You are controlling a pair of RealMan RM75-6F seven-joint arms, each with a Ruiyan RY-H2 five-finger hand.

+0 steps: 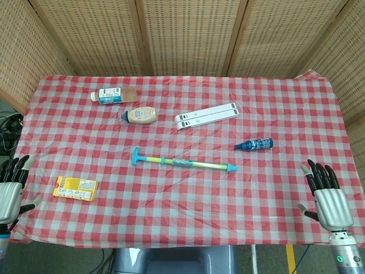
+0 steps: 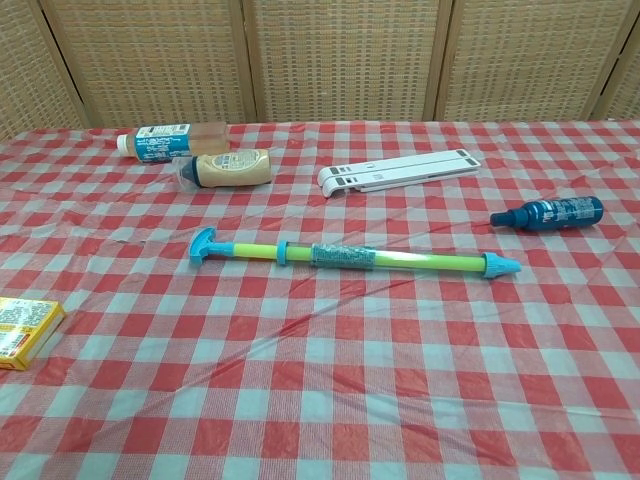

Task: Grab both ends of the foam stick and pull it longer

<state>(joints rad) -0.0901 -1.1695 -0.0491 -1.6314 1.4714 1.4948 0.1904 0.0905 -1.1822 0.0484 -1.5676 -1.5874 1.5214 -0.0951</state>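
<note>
The foam stick (image 1: 182, 162) (image 2: 352, 256) lies flat in the middle of the checked cloth, yellow-green with a blue T-handle at its left end and a blue tip at its right. My left hand (image 1: 9, 195) hovers at the table's near left corner, fingers spread and empty. At the near right corner my right hand (image 1: 326, 197) is likewise spread with nothing in it. Both hands are far from the stick and show only in the head view.
A yellow box (image 1: 75, 188) lies near the left front. Two bottles (image 1: 116, 95) (image 1: 140, 115) lie at the back left, a white folded stand (image 1: 206, 115) at the back centre, a dark blue bottle (image 1: 254, 144) right of the stick. Wicker screens wall the table.
</note>
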